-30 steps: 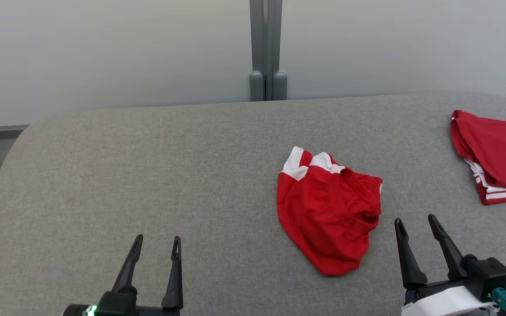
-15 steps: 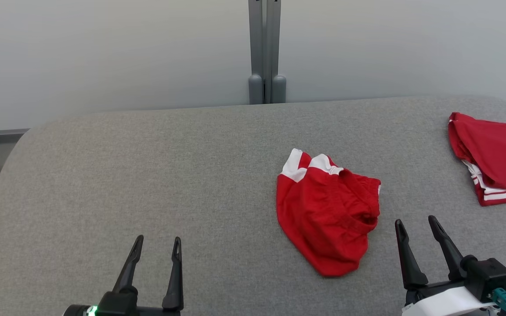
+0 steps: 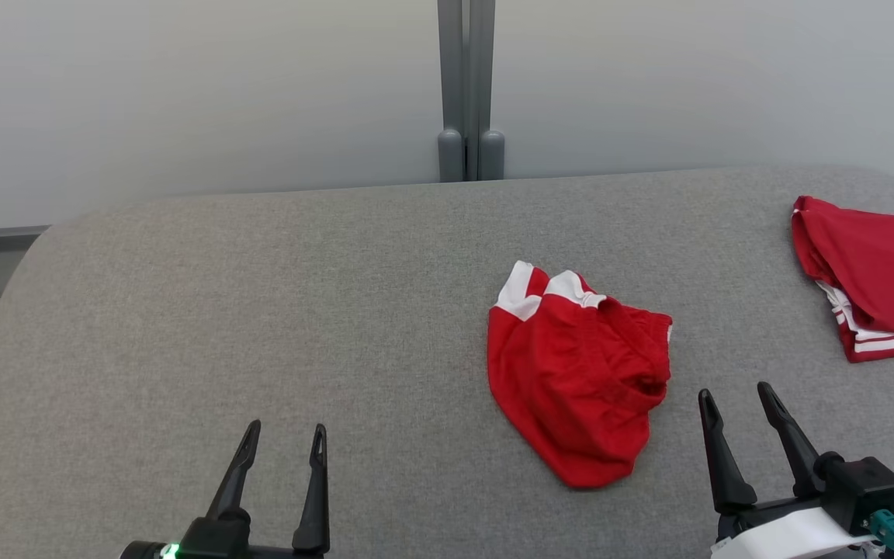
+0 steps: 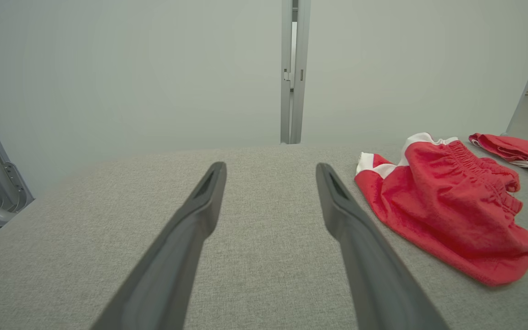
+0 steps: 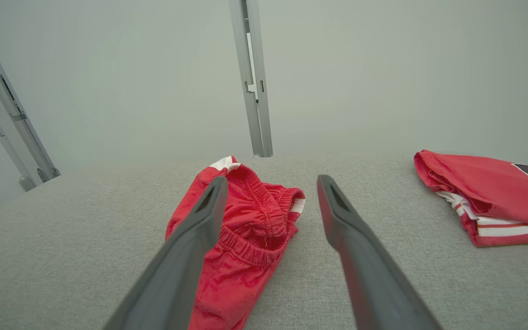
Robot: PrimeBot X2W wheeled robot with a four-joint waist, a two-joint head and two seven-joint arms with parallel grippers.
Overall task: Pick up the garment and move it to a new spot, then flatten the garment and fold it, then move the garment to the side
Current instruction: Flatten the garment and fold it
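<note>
The garment (image 3: 579, 373) is a pair of red shorts with white trim and an elastic waistband, crumpled in a heap right of centre on the grey fabric table (image 3: 261, 295). My right gripper (image 3: 734, 390) stands open just to the right of the heap's near edge, nothing between its fingers. In the right wrist view the garment (image 5: 250, 220) lies ahead and left, partly behind the left finger of the right gripper (image 5: 272, 178). My left gripper (image 3: 287, 427) is open at the lower left, well apart from the shorts. From the left wrist the garment (image 4: 442, 206) lies off to the right of the left gripper (image 4: 271, 166).
A second red garment, a folded jersey (image 3: 874, 279) with white stripes, lies at the table's far right edge; the wrist views show the jersey (image 5: 488, 192) too. A grey post (image 3: 466, 85) stands against the pale wall behind the table. The table's left corners are rounded.
My left gripper has shifted slightly to the right and nearer. The head camera bobbed a little. The garment and the right gripper have stayed put.
</note>
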